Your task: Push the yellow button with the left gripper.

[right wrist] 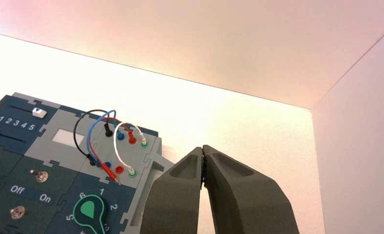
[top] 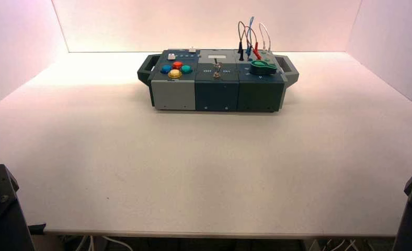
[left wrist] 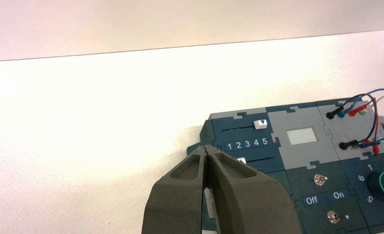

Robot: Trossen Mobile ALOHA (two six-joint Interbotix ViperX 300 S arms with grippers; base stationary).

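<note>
The yellow button [top: 174, 73] sits nearest the front in a cluster of four round buttons on the box's left section, with the blue button [top: 166, 68], red button [top: 177, 65] and green button [top: 186, 68] around it. My left gripper [left wrist: 207, 147] is shut and empty, its fingertips meeting in a point, well short of the box and aimed at its left end. Its fingers [left wrist: 239, 195] hide the button cluster in the left wrist view. My right gripper [right wrist: 202, 147] is shut and empty, off the box's right end.
The box [top: 217, 94] stands at the far middle of the white table [top: 204, 167]. It bears a white slider handle [left wrist: 260, 124] above the numerals 1 to 5, toggle switches [left wrist: 319, 180] by "Off" and "On", a green knob [top: 262, 66] and looped wires [top: 251, 39]. Both arm bases [top: 0, 209] sit at the near corners.
</note>
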